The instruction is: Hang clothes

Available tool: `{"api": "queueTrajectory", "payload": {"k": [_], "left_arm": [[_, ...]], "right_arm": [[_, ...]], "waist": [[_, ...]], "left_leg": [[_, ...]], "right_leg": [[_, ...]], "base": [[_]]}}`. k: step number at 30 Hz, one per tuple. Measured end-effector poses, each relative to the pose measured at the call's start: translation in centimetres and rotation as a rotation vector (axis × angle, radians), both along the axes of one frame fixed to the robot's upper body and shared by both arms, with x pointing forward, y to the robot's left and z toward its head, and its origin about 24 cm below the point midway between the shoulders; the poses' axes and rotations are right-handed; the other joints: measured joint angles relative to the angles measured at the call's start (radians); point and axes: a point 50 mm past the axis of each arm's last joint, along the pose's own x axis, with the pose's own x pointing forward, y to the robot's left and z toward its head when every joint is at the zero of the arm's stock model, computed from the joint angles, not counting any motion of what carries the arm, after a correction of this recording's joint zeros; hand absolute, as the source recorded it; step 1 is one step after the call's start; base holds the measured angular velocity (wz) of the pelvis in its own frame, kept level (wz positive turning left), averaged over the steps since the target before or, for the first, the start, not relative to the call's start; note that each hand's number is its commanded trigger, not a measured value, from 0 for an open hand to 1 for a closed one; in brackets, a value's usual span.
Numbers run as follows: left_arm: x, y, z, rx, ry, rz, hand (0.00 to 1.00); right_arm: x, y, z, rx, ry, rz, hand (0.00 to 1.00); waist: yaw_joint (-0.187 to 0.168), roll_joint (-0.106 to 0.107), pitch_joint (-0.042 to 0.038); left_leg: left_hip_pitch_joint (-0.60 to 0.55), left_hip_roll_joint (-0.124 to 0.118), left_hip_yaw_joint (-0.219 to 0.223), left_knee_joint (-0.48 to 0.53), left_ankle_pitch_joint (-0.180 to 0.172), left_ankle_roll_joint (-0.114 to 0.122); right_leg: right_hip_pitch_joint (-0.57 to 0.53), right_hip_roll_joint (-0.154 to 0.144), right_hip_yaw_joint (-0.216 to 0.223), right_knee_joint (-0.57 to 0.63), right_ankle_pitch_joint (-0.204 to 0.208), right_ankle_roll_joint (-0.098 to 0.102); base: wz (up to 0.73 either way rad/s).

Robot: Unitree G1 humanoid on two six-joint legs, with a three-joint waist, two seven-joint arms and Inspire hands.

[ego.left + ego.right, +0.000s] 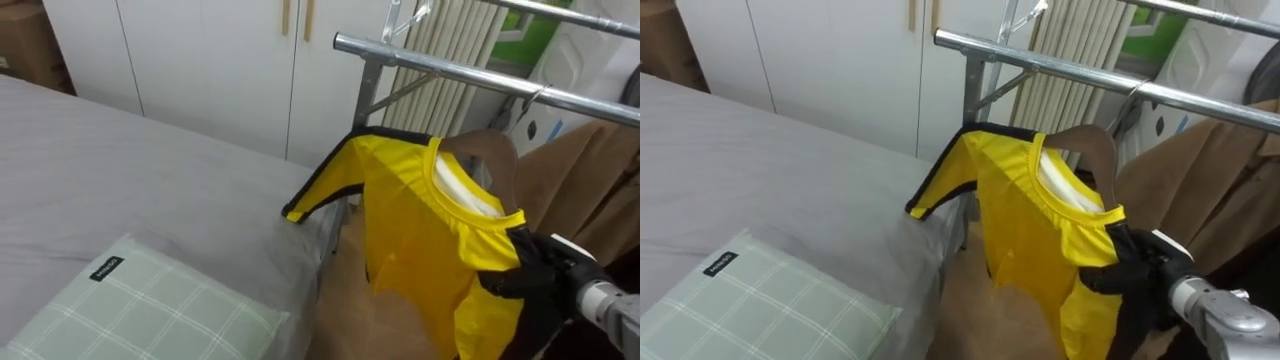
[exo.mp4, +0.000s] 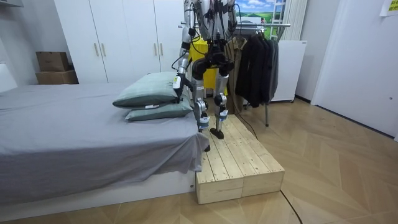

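The right hand [image 1: 540,268] is clenched on the shoulder of the yellow shirt [image 1: 420,230]. The shirt sits on a brown hanger [image 1: 1085,140] just below the rail [image 1: 450,68], which lies up and ahead of the hand. The shirt's shoulder line runs roughly along the rail. Whether the hook is over the rail I cannot tell. The left hand [image 2: 178,83] hangs beside the bed [image 1: 120,170] — it is open. The pillow [image 1: 150,300] carries a black tag [image 1: 105,268] — print too small to read.

Shirt [image 1: 410,230] right of bed [image 1: 130,170], near rail [image 1: 450,70]; pillow [image 1: 150,310] on bed
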Motion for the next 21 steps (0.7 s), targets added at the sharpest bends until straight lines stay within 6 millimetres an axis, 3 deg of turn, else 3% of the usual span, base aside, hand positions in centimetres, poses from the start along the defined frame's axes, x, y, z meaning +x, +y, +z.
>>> {"api": "queueTrajectory", "payload": {"k": [4, 5, 6, 7, 21], "left_arm": [[0.00, 0.01, 0.00, 0.000, -0.001, 0.000, 0.00], [0.00, 0.01, 0.00, 0.000, -0.001, 0.000, 0.00], [0.01, 0.01, 0.00, 0.000, -0.001, 0.000, 0.00], [0.01, 0.02, 0.01, 0.000, -0.001, 0.000, 0.00], [0.02, 0.01, 0.00, 0.000, -0.001, -0.001, 0.00]], "right_arm": [[-0.03, -0.06, -0.04, -0.005, 0.001, -0.007, 1.00], [-0.03, -0.06, -0.04, -0.006, 0.001, -0.007, 0.62], [-0.03, -0.07, -0.05, -0.006, 0.001, -0.008, 0.41], [-0.03, -0.07, -0.05, -0.006, 0.001, -0.009, 0.00], [-0.61, -0.72, -0.89, -0.001, 0.031, -0.092, 0.00]], "waist": [[0.000, 0.001, 0.0007], [0.000, 0.001, 0.0008], [0.000, 0.001, 0.0009], [0.000, 0.001, 0.0010], [-0.001, 0.004, 0.0024]], "left_leg": [[0.000, 0.001, -0.001, -0.001, 0.000, 0.000], [0.000, 0.001, -0.001, -0.001, 0.000, 0.000], [0.000, 0.001, -0.002, -0.001, 0.000, 0.000], [0.000, 0.001, -0.002, -0.001, 0.000, 0.000], [-0.004, 0.000, -0.001, 0.001, 0.000, 0.000]], "right_leg": [[0.000, 0.000, -0.005, 0.000, 0.001, 0.000], [0.000, 0.000, -0.005, 0.000, 0.001, 0.000], [0.000, 0.000, -0.006, 0.000, 0.001, 0.000], [-0.001, 0.000, -0.006, 0.000, 0.001, 0.000], [-0.003, 0.000, -0.005, 0.003, 0.002, -0.002]], "base": [[0.00], [0.00], [0.00], [0.00], [0.00]]}}
